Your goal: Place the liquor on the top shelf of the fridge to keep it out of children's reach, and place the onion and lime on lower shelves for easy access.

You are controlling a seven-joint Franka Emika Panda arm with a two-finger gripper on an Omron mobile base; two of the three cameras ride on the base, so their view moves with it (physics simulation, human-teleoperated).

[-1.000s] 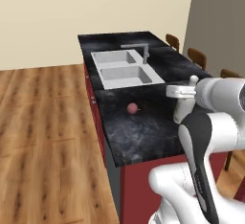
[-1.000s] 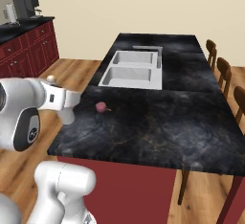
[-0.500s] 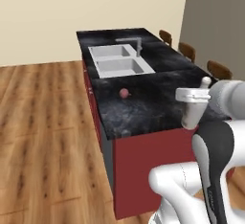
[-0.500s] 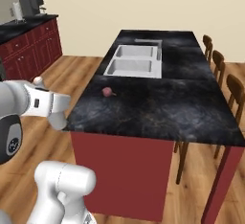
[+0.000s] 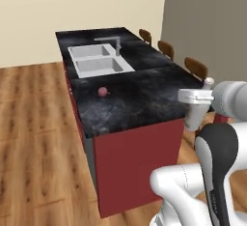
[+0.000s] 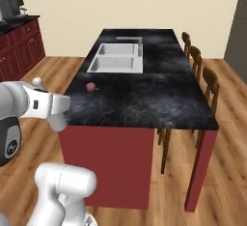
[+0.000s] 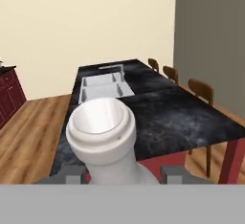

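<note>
The gripper (image 7: pixel 124 173) clamps the liquor (image 7: pixel 103 137) between its jaws; the onion (image 5: pixel 102 91) lies ahead, nothing shelved.

Left base view: behind the arm, looking forward and down at the black marbled worktop (image 5: pixel 130 99).
Right base view: same island, same end, from further right.
Hand view: low, close, facing along it.
Shared: white double sink (image 6: pixel 117 58).
</note>
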